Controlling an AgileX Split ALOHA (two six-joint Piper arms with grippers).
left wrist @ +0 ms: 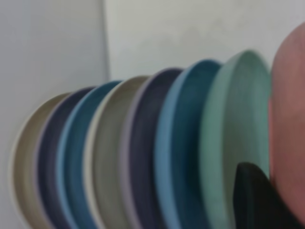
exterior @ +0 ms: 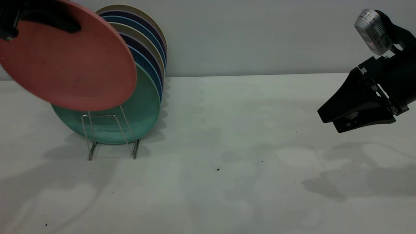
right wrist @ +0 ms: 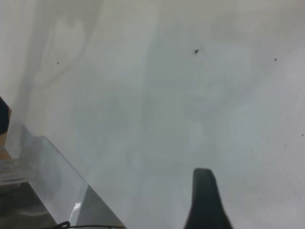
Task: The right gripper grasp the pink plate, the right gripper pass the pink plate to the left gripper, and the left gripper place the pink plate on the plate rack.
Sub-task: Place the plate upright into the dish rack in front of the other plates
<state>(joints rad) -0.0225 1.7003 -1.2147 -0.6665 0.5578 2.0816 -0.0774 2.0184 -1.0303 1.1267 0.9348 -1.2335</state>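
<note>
Pink plate (exterior: 70,63) pinched at its upper rim by left end effector (exterior: 19,16), tilted above plate rack (exterior: 110,136) for slotting before teal-green plate (exterior: 143,107); right end effector (exterior: 334,118), far right over tabletop (exterior: 227,146), mostly open, holding nothing

teal plate (exterior: 143,107), stacked plates (exterior: 148,48), white table (exterior: 243,146)

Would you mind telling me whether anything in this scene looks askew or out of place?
Only the pink plate: the left gripper holds it tilted in the air in front of the teal-green plate, not slotted into the plate rack, where the other plates stand neatly. The right gripper hangs empty above the table.
</note>
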